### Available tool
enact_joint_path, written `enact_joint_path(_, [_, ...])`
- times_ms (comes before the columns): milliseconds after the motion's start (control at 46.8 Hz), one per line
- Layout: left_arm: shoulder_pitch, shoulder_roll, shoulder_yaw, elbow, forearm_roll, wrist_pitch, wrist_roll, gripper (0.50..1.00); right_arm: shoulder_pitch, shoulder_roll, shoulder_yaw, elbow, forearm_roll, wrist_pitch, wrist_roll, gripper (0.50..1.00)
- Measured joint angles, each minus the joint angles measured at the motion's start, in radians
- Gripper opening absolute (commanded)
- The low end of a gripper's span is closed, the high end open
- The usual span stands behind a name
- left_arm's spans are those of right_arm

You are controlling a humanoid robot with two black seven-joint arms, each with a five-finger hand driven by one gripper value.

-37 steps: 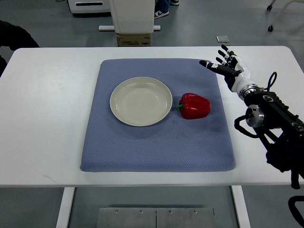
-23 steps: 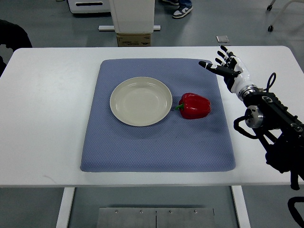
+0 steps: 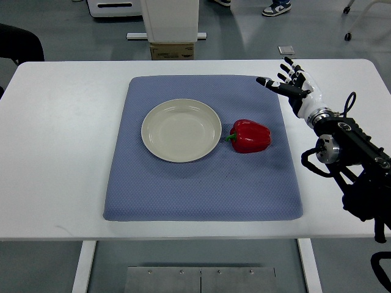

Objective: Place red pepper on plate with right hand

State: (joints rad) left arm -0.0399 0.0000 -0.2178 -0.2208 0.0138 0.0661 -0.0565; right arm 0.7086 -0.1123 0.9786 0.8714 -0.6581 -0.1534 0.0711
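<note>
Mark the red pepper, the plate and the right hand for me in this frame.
red pepper (image 3: pixel 251 137): top view, on the middle of its red body.
plate (image 3: pixel 181 130): top view, on its bare centre.
right hand (image 3: pixel 295 83): top view, on the palm, behind the spread fingers.

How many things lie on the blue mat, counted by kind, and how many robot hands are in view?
Red pepper: 1, on the mat, beside the plate
Plate: 1, cream coloured, nothing on it
Right hand: 1, fingers spread, holding nothing, at the far right corner of the mat
Total: 2 things on the mat, 1 hand in view
</note>
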Motion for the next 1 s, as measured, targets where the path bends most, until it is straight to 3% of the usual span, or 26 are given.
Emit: enact_joint_path(1004, [0.000, 0.000, 0.000, 0.000, 0.000, 0.000, 0.001, 1.000, 0.034, -0.024, 0.001, -0.014, 0.043, 0.002, 0.013, 1.000])
